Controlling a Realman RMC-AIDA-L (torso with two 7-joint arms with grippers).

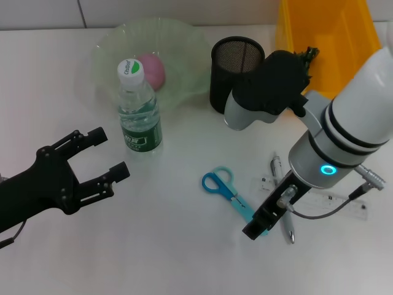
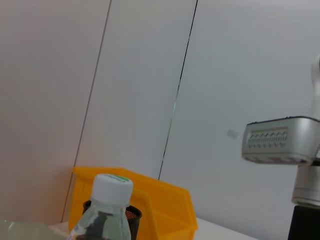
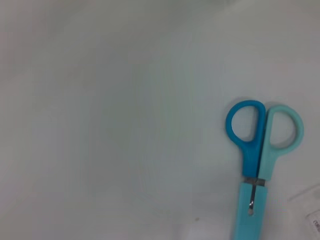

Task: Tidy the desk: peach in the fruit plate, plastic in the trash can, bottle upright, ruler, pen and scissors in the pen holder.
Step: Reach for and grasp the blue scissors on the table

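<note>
The right gripper (image 1: pixel 261 224) is low over the near right part of the table (image 1: pixel 166 246), right at the sheathed blade end of the scissors (image 1: pixel 227 192). I cannot tell if its fingers are wide or narrow, because they are too dark to read. The scissors lie flat, with their long line slanting: the blade end is near and to the right, under the gripper, and the two rings are farther and to the left. In the right wrist view the scissors (image 3: pixel 260 160) show their rings and closed blades on the bare table. The pen (image 1: pixel 282 196) lies just right of the scissors, and the clear ruler (image 1: pixel 331 203) lies right of that.

The left gripper (image 1: pixel 86 166) hangs at the near left with its fingers wide and nothing in them. It is well apart from the scissors, so the right arm is the nearer one.

Farther back, the bottle (image 1: pixel 139 110) stands up already. The peach (image 1: pixel 152 70) sits in the fruit plate (image 1: pixel 110 49). The black pen holder (image 1: pixel 236 74) is far from the scissors, up and a bit right, beside the yellow bin (image 1: pixel 325 37)
</note>
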